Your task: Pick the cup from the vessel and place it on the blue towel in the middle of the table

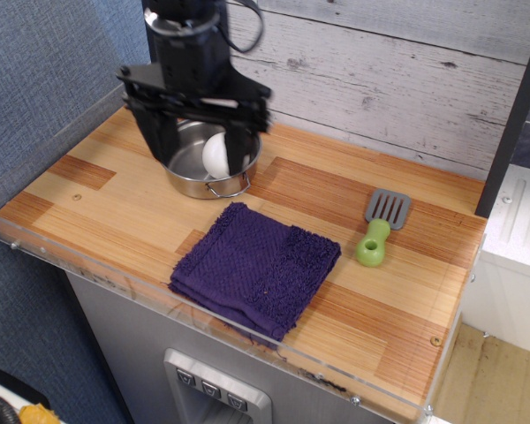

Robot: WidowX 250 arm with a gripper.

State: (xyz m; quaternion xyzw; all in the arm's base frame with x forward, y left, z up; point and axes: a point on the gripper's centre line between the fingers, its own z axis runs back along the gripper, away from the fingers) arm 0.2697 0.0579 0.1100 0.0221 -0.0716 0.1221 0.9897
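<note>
Behind the striped wooden table (141, 216), we see our gripper (202, 162) spread wide above the steel vessel (187, 180) at 11 o'clock, the white cup (215, 155) standing between its fingers, slightly toward 3 o'clock.

No readable text, label, brand, number or sign can be made out anywhere in the view. Three small raised buttons (210, 389) are seen on the grey metal panel below the striped wooden worktop (406, 291), but no marking on them can be read.
</note>
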